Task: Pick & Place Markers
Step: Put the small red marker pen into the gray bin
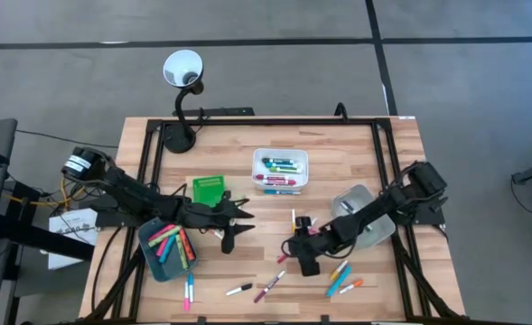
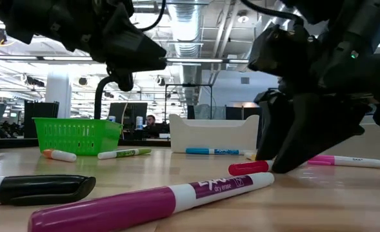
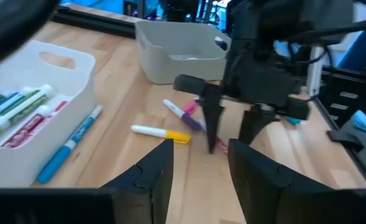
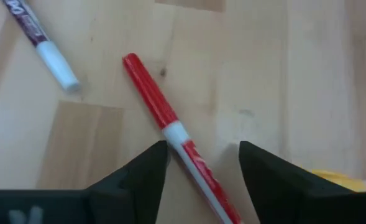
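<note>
A red-capped marker (image 4: 155, 102) with a white barrel lies flat on the wooden table, slanting between the fingers of my right gripper (image 4: 201, 165). That gripper (image 1: 303, 257) is open, points steeply down near the table's middle front, and its fingertips (image 2: 286, 158) stand at the tabletop beside the red cap (image 2: 249, 168). My left gripper (image 3: 201, 168) is open and holds nothing. It hovers above the table (image 1: 246, 217), left of the right gripper. More markers lie loose: magenta (image 2: 151, 203), black (image 2: 38, 189), a yellow-capped one (image 3: 161, 132).
A white tray (image 1: 280, 155) with markers sits at the far middle, and a green tray (image 1: 208, 190) is left of it. A teal tray (image 1: 153, 262) with markers is at the near left, a clear grey tray (image 1: 360, 200) on the right. A lamp (image 1: 182, 70) stands at the far edge.
</note>
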Robot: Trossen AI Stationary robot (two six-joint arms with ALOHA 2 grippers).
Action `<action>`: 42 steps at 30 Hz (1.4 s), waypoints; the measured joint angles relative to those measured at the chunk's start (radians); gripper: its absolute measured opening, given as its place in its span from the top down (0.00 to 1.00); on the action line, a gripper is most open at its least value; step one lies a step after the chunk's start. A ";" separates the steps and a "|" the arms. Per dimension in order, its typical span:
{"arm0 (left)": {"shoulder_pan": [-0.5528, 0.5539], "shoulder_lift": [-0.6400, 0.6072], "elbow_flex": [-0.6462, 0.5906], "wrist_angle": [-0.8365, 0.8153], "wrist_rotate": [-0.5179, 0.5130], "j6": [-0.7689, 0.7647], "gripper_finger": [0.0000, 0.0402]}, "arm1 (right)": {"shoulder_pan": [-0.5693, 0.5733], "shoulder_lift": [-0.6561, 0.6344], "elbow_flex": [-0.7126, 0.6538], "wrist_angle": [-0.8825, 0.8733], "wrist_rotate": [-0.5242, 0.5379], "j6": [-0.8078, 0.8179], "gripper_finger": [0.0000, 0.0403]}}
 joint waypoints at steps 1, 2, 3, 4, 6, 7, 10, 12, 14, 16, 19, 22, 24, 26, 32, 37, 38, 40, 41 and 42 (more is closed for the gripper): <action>0.001 -0.001 -0.002 0.000 -0.002 0.000 0.63 | 0.000 0.000 0.001 -0.003 -0.012 0.000 0.55; 0.003 -0.002 -0.006 0.002 -0.002 0.000 0.63 | -0.002 0.006 0.001 -0.001 -0.018 -0.001 0.57; 0.002 -0.004 -0.011 0.003 0.001 0.000 0.63 | -0.008 0.018 0.001 0.004 -0.022 -0.001 0.60; 0.001 -0.004 -0.014 0.000 0.001 0.000 0.63 | -0.013 0.022 0.002 0.003 -0.024 -0.001 0.63; 0.000 0.000 -0.016 0.001 0.001 0.000 0.63 | -0.018 0.028 0.002 -0.002 -0.039 -0.009 0.69; 0.000 0.000 -0.018 0.000 0.001 0.000 0.63 | -0.025 0.034 0.003 -0.004 -0.050 -0.009 0.73; 0.001 0.000 -0.018 0.001 0.001 0.000 0.63 | -0.038 0.039 0.003 0.005 -0.066 0.000 0.86; 0.004 0.000 -0.018 0.001 0.001 0.000 0.63 | -0.052 0.033 0.001 0.016 -0.088 0.027 0.93; 0.005 0.000 -0.018 0.001 0.001 0.000 0.63 | -0.062 0.013 0.003 0.020 -0.098 0.072 0.95; 0.005 0.000 -0.018 0.001 0.001 0.000 0.63 | -0.065 -0.020 0.010 -0.002 -0.094 0.106 0.95; 0.006 0.000 -0.018 -0.002 0.001 0.000 0.63 | -0.064 -0.110 0.021 -0.028 -0.060 0.124 0.90; 0.006 0.000 -0.019 -0.007 0.001 0.000 0.63 | -0.047 -0.234 0.037 -0.150 0.044 0.215 0.87; 0.006 -0.001 -0.020 -0.014 0.001 0.000 0.63 | -0.030 -0.315 0.036 -0.295 0.136 0.353 0.89; 0.006 -0.001 -0.020 -0.020 0.001 0.000 0.63 | -0.010 -0.409 0.038 -0.438 0.221 0.514 0.93; 0.006 -0.001 -0.020 -0.025 0.001 0.000 0.63 | 0.076 -0.542 0.037 -0.934 0.285 0.983 0.95; 0.006 -0.001 -0.020 -0.025 0.001 0.000 0.63 | 0.148 -0.528 0.037 -1.162 0.235 1.257 0.89; 0.006 -0.001 -0.020 -0.025 0.001 0.000 0.63 | 0.164 -0.523 0.036 -1.164 0.226 1.279 0.90; 0.006 -0.001 -0.020 -0.025 0.001 0.006 0.63 | 0.184 -0.509 0.019 -1.135 0.211 1.308 0.92; 0.006 -0.001 -0.020 -0.025 0.001 0.018 0.63 | 0.194 -0.500 0.003 -1.124 0.206 1.317 0.93; 0.006 -0.001 -0.020 -0.025 0.001 0.023 0.63 | 0.203 -0.488 -0.015 -1.114 0.205 1.331 0.94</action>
